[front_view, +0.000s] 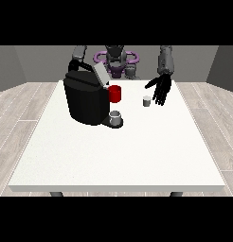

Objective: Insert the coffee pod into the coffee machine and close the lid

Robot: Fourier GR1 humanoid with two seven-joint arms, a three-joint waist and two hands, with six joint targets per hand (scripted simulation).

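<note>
So here's what you've got on the counter (137,160): the black coffee machine (86,101) sits toward the far corner at the view's left side, and its grey lid (101,74) is tipped up and open, leaning back toward the robot. There's a small grey cup (115,116) sitting on the machine's drip base, on the side facing the middle of the counter. Just above that, the machine's red pod holder sticks out from its body.

The coffee pod (147,100) is that little pale cylinder standing upright on the counter, off toward the far edge and a bit to the right of the red pod holder, well apart from the machine. It's not in the machine yet.

Your robot hand at the view's right (161,88) hangs just beside the pod on its right side, fingers spread straight and pointing down, thumb sticking out toward the pod. It's released, grasping nothing. You can't really tell if a fingertip is touching the pod or just close to it.

The robot hand at the view's left is partly hidden behind the machine; you only see the arm (78,55) and part of the hand, so you can't fully tell what its fingers are doing.
</note>
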